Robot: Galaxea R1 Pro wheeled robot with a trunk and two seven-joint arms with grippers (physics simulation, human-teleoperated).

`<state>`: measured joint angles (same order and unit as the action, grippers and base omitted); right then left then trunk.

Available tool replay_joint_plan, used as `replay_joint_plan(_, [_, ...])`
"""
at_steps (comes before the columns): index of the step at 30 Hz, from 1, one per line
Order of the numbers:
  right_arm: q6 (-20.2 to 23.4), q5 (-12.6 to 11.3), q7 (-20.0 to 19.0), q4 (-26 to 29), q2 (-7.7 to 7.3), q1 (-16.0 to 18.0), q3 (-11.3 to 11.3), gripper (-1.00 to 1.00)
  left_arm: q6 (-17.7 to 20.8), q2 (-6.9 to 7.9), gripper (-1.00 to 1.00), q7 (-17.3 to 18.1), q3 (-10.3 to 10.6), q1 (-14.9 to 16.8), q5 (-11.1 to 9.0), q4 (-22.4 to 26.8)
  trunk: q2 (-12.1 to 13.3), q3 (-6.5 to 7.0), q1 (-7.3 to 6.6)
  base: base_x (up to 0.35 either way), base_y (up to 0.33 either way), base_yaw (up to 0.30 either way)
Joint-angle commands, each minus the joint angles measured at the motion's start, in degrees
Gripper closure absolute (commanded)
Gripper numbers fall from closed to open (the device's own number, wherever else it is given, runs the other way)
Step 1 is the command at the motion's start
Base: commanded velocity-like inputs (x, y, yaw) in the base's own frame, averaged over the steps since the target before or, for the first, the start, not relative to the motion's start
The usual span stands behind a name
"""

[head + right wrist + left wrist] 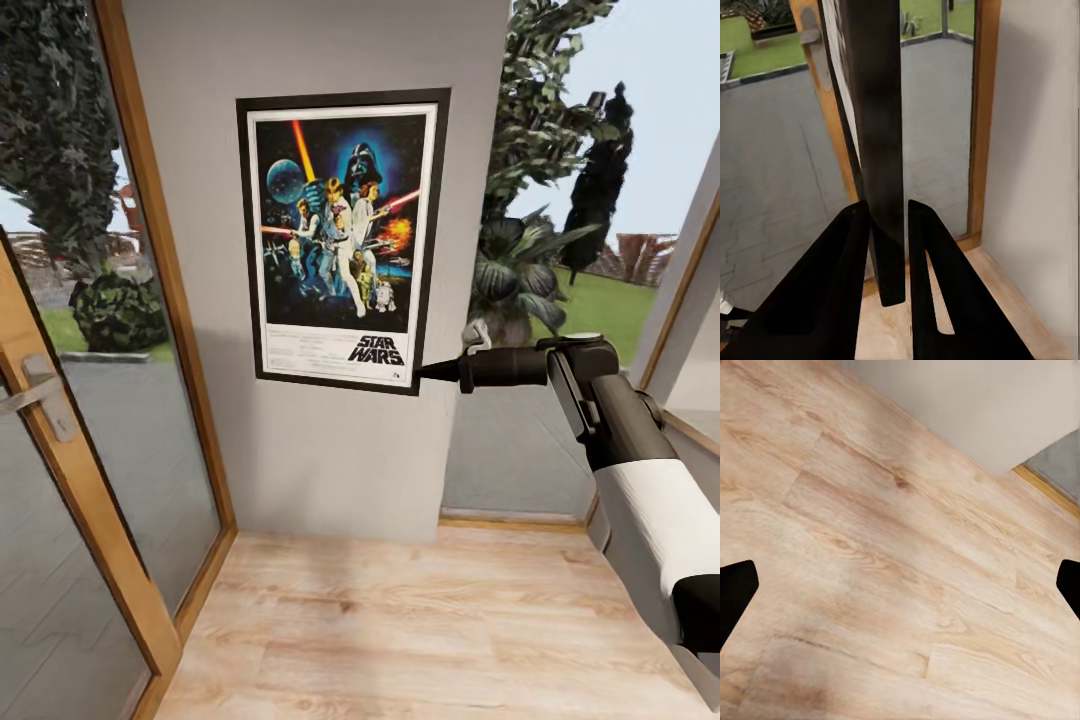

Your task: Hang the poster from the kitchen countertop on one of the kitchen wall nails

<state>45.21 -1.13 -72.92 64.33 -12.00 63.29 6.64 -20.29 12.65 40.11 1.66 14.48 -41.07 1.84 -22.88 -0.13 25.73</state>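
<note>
Poster: we see the poster (pixel 343 240) held clear of the grey wall panel (pixel 330 470), upright, between the glass door (pixel 90 480) and the window (pixel 560 200), well above the wood floor (pixel 420 630).
Build: we judge it a thin, stiff, light board; the black frame looks smooth, so likely to slip, and a pinch at one corner gives it leverage to swing.
Hold point: the frame's edge suits best, as the printed face may scuff.
Right end effector: our right end effector (pixel 424 373) meets the lower right corner; the right wrist view shows both fingers (pixel 832 300) clamped on the dark frame edge (pixel 877 135).
Left end effector: our left end effector (pixel 900 585) hangs over the floor, fingers wide apart, holding nothing.
Nail: the poster does not hang on one.
</note>
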Motion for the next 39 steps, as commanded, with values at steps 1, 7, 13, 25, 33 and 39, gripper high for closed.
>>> replay_joint_plan(1, [0.6, -0.2, -0.1, 0.0, -0.04, 0.0, 0.1, 1.00, -0.3, 0.01, -1.00, 0.1, 0.2, 0.0, -0.1, -0.1, 0.0, -0.02, 0.06, 0.334, 0.000, 0.000])
replay_joint_plan(7, [0.5, -0.2, -0.1, 0.0, -0.04, 0.0, 0.1, 1.00, -0.3, 0.01, -1.00, 0.1, 0.2, 0.0, -0.1, -0.1, 0.0, -0.02, 0.06, 0.334, 0.000, 0.000])
replay_joint_plan(13, [0.5, -0.2, -0.1, 0.0, -0.04, 0.0, 0.1, 1.00, -0.3, 0.01, -1.00, 0.1, 0.2, 0.0, -0.1, -0.1, 0.0, -0.02, 0.06, 0.334, 0.000, 0.000])
replay_joint_plan(25, [0.5, -0.2, -0.1, 0.0, -0.04, 0.0, 0.1, 1.00, -0.3, 0.01, -1.00, 0.1, 0.2, 0.0, -0.1, -0.1, 0.0, -0.02, 0.06, 0.334, 0.000, 0.000])
replay_joint_plan(33, [0.4, -0.2, -0.1, 0.1, -0.04, 0.0, 0.1, 1.00, -0.3, 0.01, -1.00, 0.1, 0.2, 0.0, -0.1, -0.1, 0.0, -0.02, 0.06, 0.331, 0.000, 0.000])
replay_joint_plan(39, [0.4, -0.2, -0.2, 0.1, -0.04, 0.0, 0.1, 1.00, -0.3, 0.01, -1.00, 0.1, 0.2, 0.0, -0.1, -0.1, 0.0, -0.02, 0.06, 0.111, 0.000, 0.000])
